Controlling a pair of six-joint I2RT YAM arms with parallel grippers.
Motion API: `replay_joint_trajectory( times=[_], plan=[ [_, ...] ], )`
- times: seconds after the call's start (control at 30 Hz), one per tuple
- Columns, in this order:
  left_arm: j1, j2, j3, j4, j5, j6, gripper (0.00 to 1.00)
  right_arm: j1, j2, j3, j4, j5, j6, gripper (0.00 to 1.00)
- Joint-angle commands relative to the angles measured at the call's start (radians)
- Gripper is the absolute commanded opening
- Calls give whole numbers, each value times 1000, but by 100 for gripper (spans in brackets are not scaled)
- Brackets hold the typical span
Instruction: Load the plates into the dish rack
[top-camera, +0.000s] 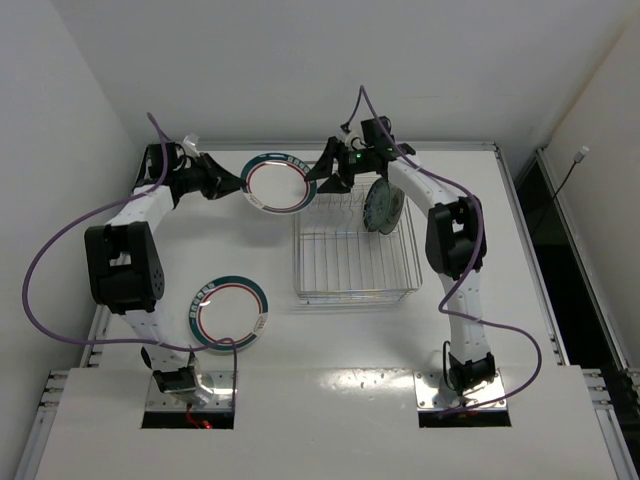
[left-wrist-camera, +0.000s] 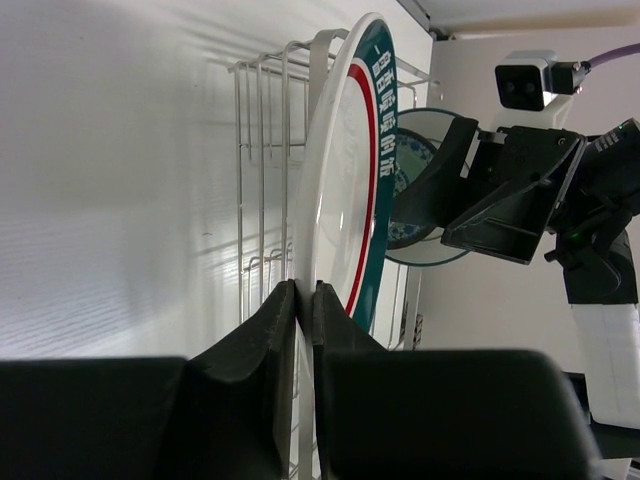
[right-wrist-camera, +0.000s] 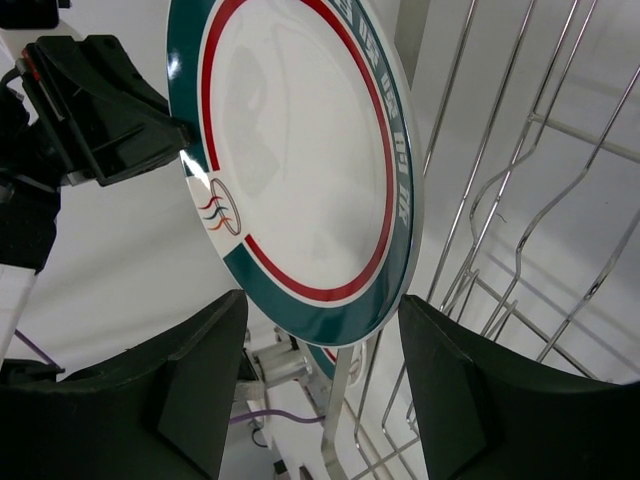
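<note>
We see the left gripper (left-wrist-camera: 300, 290) pinching the rim of a white plate (top-camera: 278, 183) at the far left corner of the dish rack (top-camera: 355, 297). The right gripper (right-wrist-camera: 320, 300) stands spread beside that plate. Two teal plates stand upright in the rack. A second white plate (top-camera: 230, 312) lies on the table (top-camera: 330, 350).

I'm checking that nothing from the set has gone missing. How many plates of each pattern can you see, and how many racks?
White plates with teal-and-red rims: 2, a raised plate at the rack's far left corner and a flat plate on the table
Teal patterned plates: 2, standing in the rack
Dish rack: 1
Total: 5
</note>
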Motion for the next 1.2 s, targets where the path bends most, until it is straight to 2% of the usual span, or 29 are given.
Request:
replay_joint_trajectory(
  times=[0.0,0.37,0.8,1.17],
  plan=[
    [-45,-62,59,23,119,-10,0,42,-56,-7,40,-42,-22,59],
    [-45,-53,70,-17,99,16,0,11,-83,-17,40,-33,-22,59],
    [-45,-24,99,-74,66,59,0,-116,-151,-32,122,-96,11,59],
    [-45,-24,99,-65,76,59,0,-73,-111,-50,132,-105,20,59]
  ],
)
